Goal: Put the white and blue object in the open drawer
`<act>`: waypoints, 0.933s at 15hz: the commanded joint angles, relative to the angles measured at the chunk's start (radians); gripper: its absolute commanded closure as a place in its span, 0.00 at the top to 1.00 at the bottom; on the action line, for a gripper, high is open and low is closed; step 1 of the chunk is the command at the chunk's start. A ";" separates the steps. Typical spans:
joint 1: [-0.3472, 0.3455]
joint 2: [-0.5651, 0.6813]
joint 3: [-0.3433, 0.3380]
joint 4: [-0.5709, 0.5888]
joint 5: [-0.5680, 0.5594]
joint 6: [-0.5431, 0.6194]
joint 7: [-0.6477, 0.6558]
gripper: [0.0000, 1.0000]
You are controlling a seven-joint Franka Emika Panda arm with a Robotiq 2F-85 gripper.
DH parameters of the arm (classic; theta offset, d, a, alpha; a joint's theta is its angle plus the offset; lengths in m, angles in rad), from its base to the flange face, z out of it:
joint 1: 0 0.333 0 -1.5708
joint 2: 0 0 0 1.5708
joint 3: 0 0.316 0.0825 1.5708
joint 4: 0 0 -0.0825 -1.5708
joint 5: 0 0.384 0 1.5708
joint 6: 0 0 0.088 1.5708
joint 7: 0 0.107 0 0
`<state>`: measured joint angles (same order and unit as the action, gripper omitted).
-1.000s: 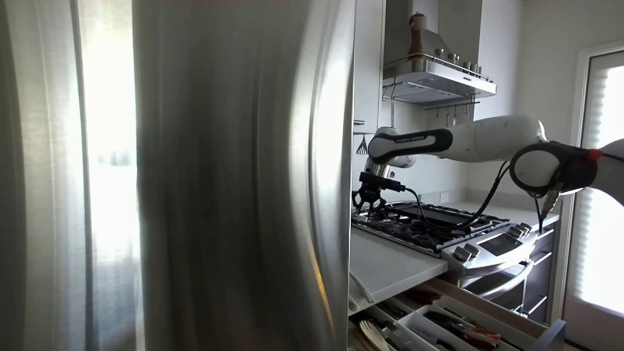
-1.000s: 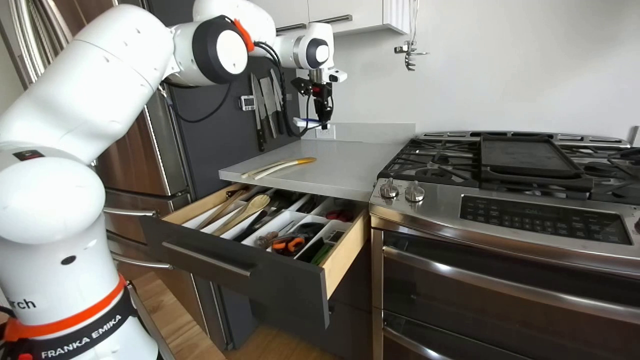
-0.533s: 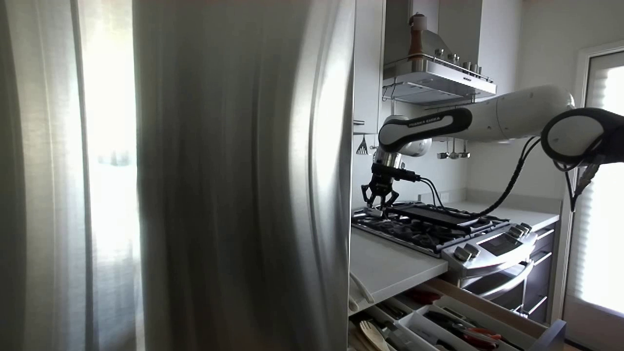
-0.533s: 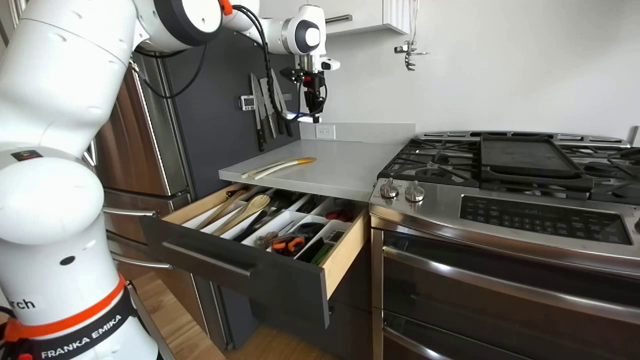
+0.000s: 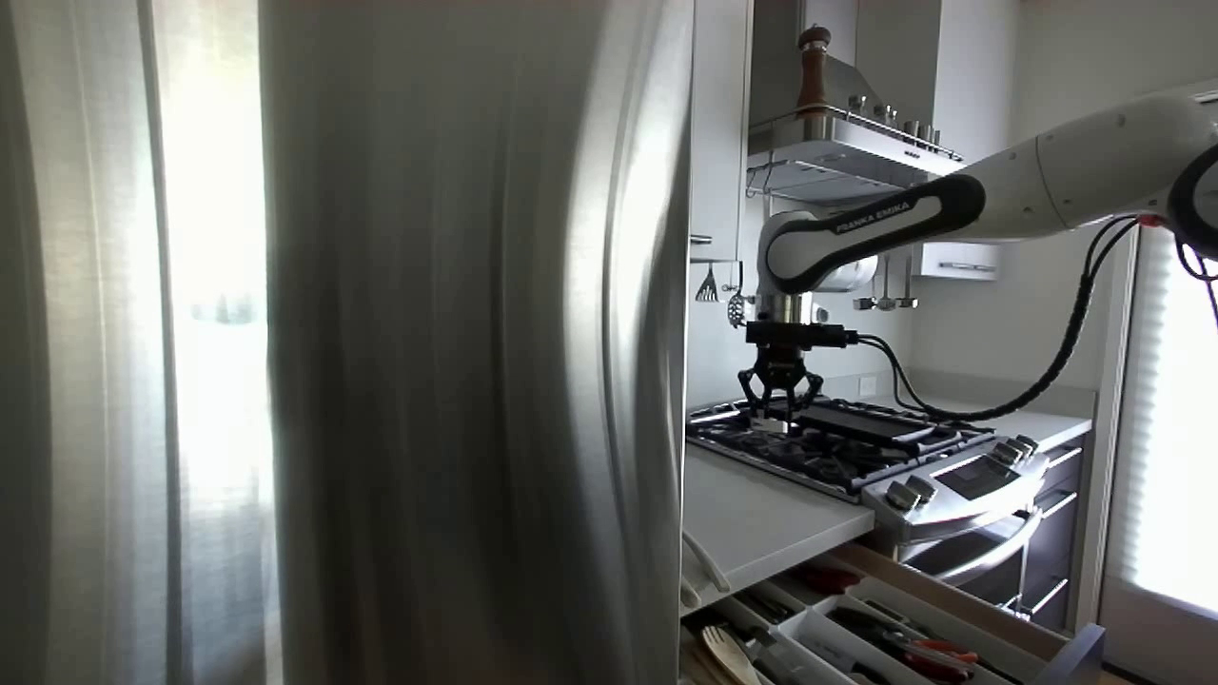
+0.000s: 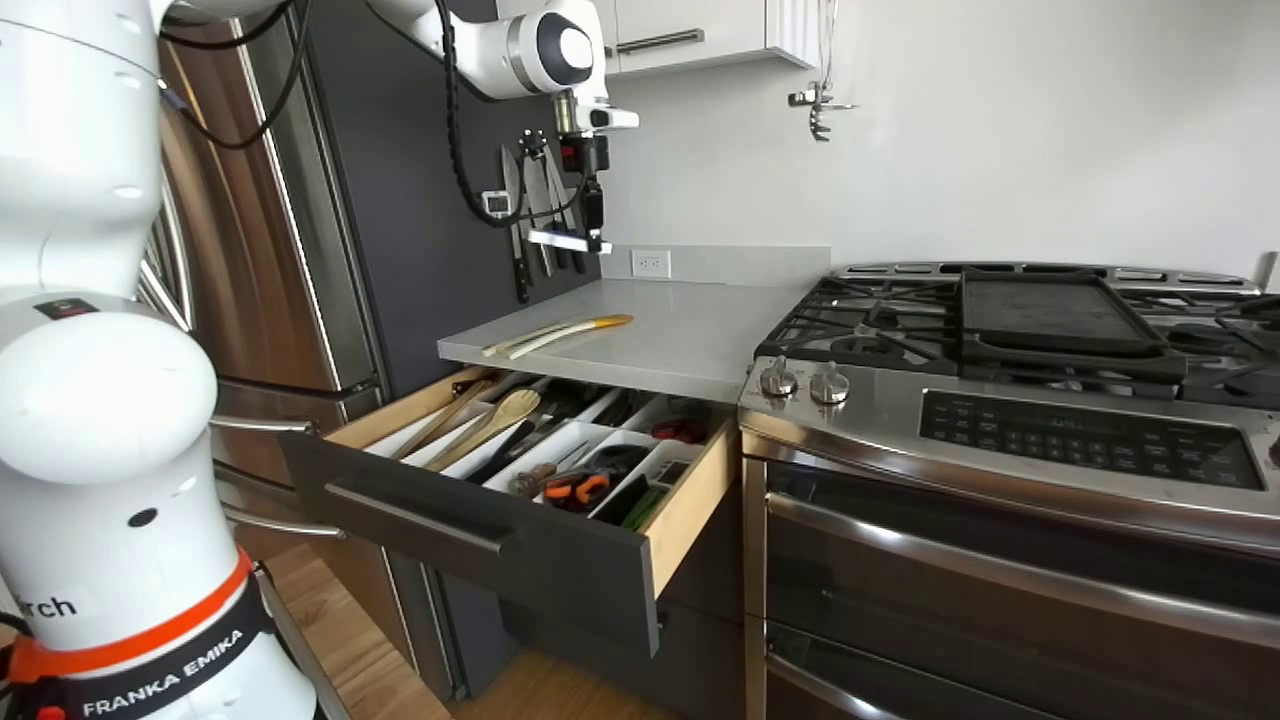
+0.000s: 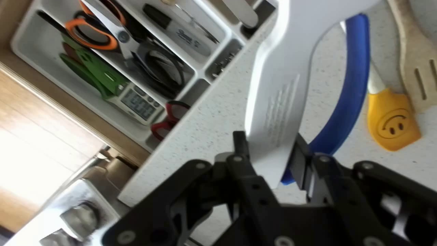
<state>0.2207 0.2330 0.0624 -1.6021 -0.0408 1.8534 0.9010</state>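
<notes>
The white and blue object [image 7: 278, 112] has a long white body and a curved blue strip; its far end runs out of the wrist view. My gripper [image 7: 270, 147] is shut on its white end, one finger on each side. In an exterior view the object [image 6: 557, 240] hangs roughly level from the gripper [image 6: 597, 238], above the counter's left back part. It also shows small in an exterior view [image 5: 769, 425]. The open drawer [image 6: 480, 540] is below the counter, nearer the robot; its wooden side also shows in the wrist view [image 7: 68, 99]. It holds white dividers and utensils.
A yellow spatula [image 6: 600, 322] and a slotted wooden spatula [image 7: 418, 65] lie on the counter [image 6: 690, 330]. The stove [image 6: 1000, 400] stands beside the drawer. Knives [image 6: 520, 230] hang on the dark panel. A steel fridge side [image 5: 428, 333] blocks much of an exterior view.
The arm has drawn back, carrying the held object with it. The gripper has moved right in an exterior view and left in an exterior view. The drawer and counter items have not moved.
</notes>
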 commanded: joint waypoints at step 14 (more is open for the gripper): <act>-0.026 -0.412 0.128 -0.620 -0.097 -0.149 0.629 0.33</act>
<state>0.2208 -0.1783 0.1652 -2.2228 -0.1419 1.7047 1.5339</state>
